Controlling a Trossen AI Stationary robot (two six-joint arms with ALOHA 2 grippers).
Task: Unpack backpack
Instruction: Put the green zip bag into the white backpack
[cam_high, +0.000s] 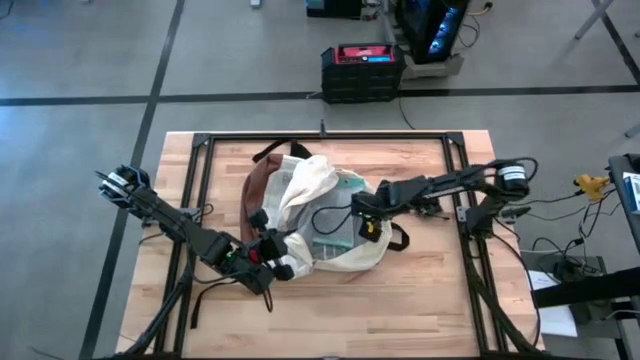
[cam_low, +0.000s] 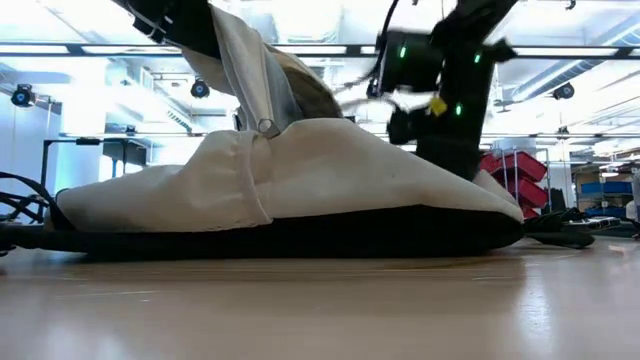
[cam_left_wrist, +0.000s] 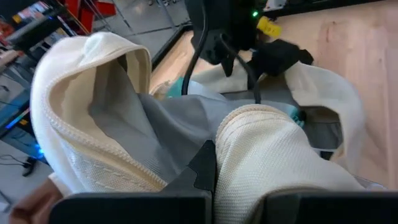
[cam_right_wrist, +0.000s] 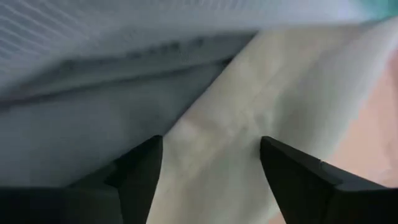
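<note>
— On the wooden table (cam_high: 420, 290) we see the backpack (cam_high: 335, 255) first: it lies flat near the middle, its reddish-brown base along the left side, its cream fabric slumped across the boards. From table height we see it as a long low mound, with a flap pulled up at one end.

— And what do we make of the arms?

— We see the left gripper (cam_high: 268, 262) at the near-left side of the bag, its jaws clamped on a fold of the cream fabric, lifting the mouth so the grey lining (cam_left_wrist: 155, 124) shows. The right gripper (cam_high: 368, 222) hangs over the bag's opening; its two dark fingers (cam_right_wrist: 134, 171) stand apart with cream cloth between them, gripping nothing.

— Anything smaller?

— Inside the mouth we can pick out a teal-edged clear pouch (cam_high: 345, 190), partly under the right arm.
</note>
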